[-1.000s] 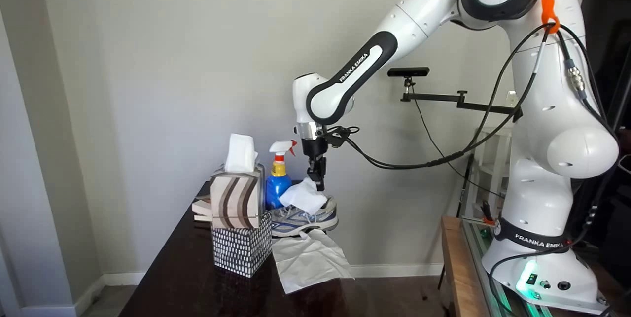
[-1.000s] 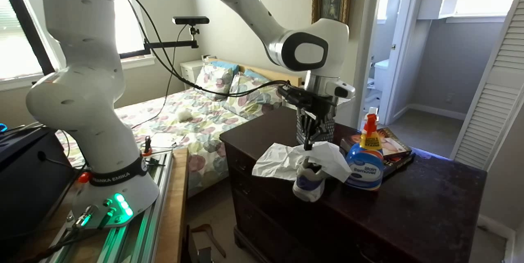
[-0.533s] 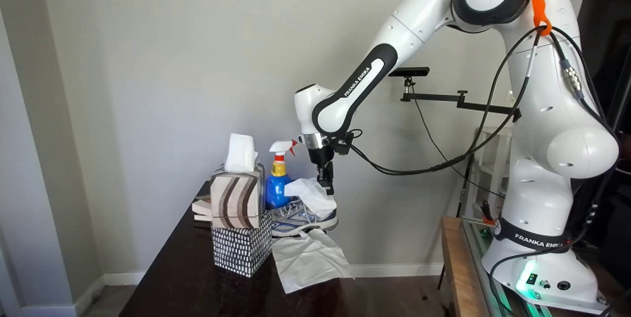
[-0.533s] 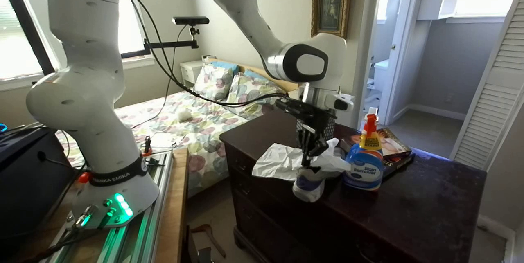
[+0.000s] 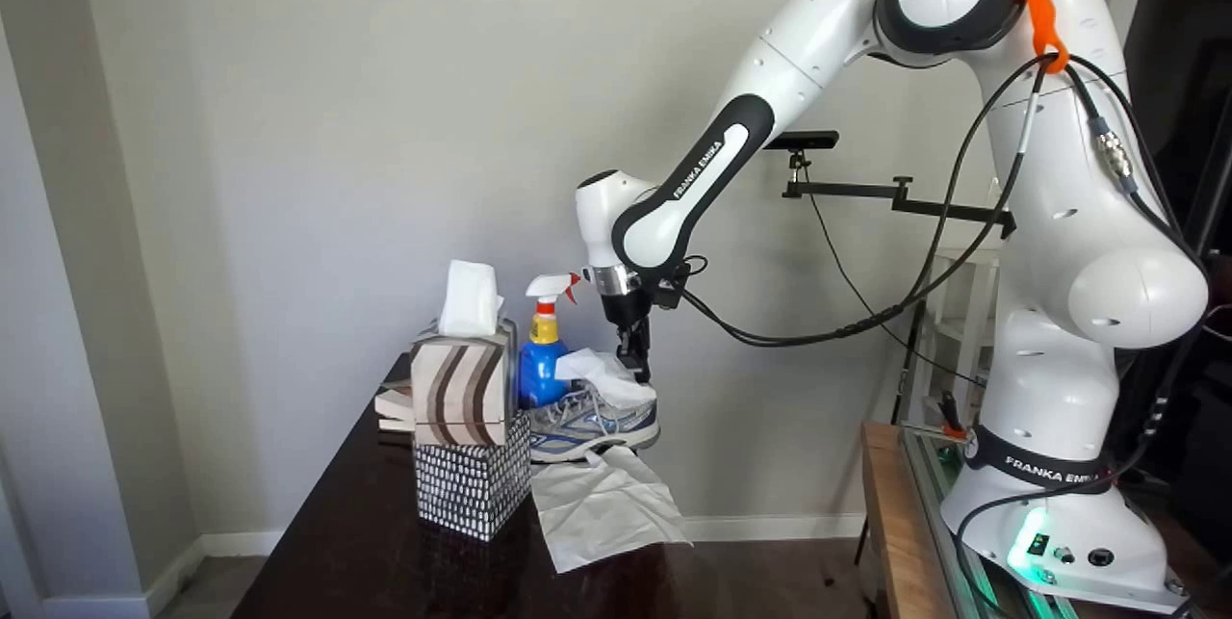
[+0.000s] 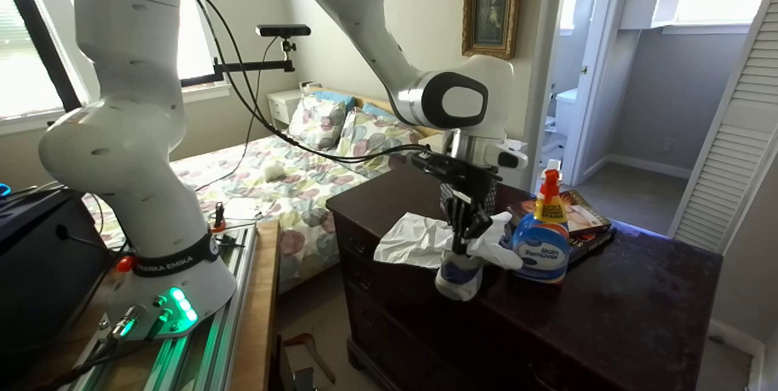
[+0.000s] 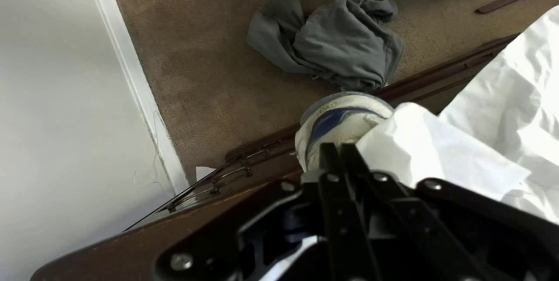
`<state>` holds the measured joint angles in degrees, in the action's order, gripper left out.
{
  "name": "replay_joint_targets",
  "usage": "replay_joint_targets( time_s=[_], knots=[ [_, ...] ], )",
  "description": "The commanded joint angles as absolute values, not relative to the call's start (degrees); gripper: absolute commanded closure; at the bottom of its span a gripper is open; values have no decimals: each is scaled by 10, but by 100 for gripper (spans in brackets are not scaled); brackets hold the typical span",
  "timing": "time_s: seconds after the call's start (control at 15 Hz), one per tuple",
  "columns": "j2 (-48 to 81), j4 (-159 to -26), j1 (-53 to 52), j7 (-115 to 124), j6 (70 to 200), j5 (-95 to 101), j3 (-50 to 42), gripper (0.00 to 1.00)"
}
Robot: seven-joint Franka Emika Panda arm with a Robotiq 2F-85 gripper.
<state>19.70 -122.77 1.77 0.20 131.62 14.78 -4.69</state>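
Observation:
In an exterior view my gripper points down at the heel end of a white and blue sneaker. A white tissue drapes over the shoe's top, right beside the fingers. From the wrist view, the fingertips of the gripper stand a narrow gap apart, with nothing seen between them. Beyond them is the shoe's heel, and the tissue lies along the right finger. Whether the tissue still touches that finger, I cannot tell. A larger crumpled white sheet lies beside the shoe on the dark dresser.
A blue stain remover bottle stands close by the shoe. A striped tissue box sits on a patterned box. Books lie behind the bottle. The shoe is at the dresser's edge. Grey cloth lies on the floor.
The arm has come down and slightly toward its base, drawing the tissue over the shoe's heel end. The fingers, shut before, have parted a little, and the tissue now lies flatter.

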Motion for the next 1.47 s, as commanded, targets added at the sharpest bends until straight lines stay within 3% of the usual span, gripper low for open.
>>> replay_joint_targets(
  time_s=[0.0, 0.53, 0.67, 0.93, 1.0, 1.07, 1.2, 1.33, 1.4],
  knots=[
    [196, -1228, 12, 25, 1336, 155, -51, 59],
    [180, -1227, 8, 27, 1327, 152, -48, 2],
    [173, -1227, 6, 28, 1326, 154, -48, 0],
    [159, -1227, 8, 27, 1336, 143, -44, 0],
    [159, -1229, 10, 30, 1358, 143, -44, 5],
    [160, -1227, 10, 31, 1362, 140, -44, 26],
    [161, -1228, 12, 29, 1375, 134, -43, 31],
    [164, -1228, 11, 31, 1382, 136, -43, 46],
    [165, -1227, 10, 33, 1384, 137, -44, 48]
  ],
)
